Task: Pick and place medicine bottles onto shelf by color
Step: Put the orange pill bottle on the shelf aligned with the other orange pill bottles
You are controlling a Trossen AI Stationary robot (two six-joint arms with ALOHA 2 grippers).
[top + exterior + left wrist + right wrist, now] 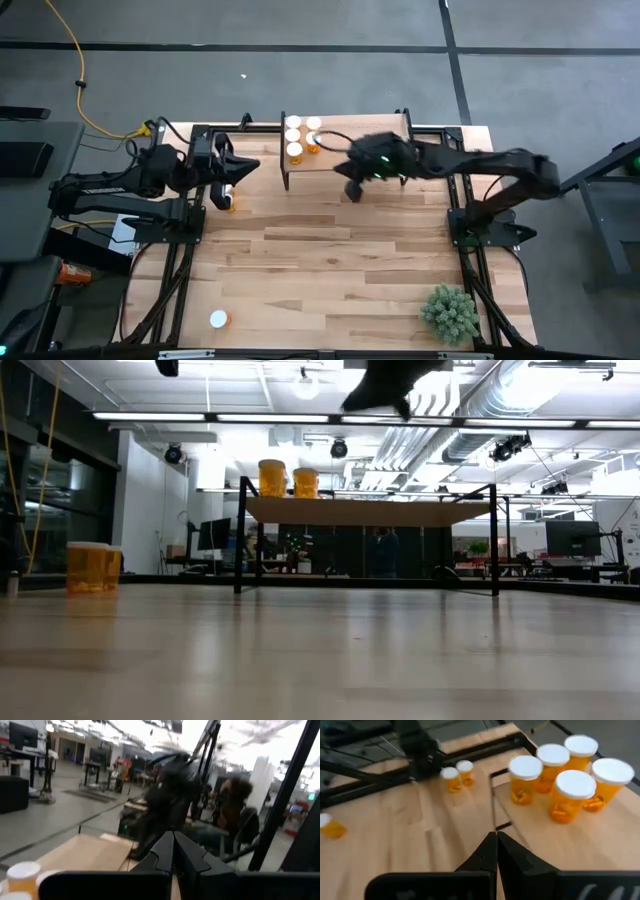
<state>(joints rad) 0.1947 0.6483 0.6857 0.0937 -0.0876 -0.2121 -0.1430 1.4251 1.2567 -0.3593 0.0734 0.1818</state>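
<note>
High view, right pincer (pixel 352 186): clenched empty beside the shelf (pixel 380 150).
Left pincer (pixel 250 166): clenched.
Medicine bottles (pixel 565 772): five clustered at shelf end.
Risk: swinging arm topples cluster onto desk (pixel 330 270).

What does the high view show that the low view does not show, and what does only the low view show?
Only the high view shows the green bushy plant, a lone orange white-capped pill bottle at the table's near edge, and the left gripper, shut. Only the low view shows the room behind: ceiling lights, ducts, desks. Both show the low light-wood shelf on black legs with orange bottles standing on it, and bottles on the wood-plank table beside the shelf.
</note>
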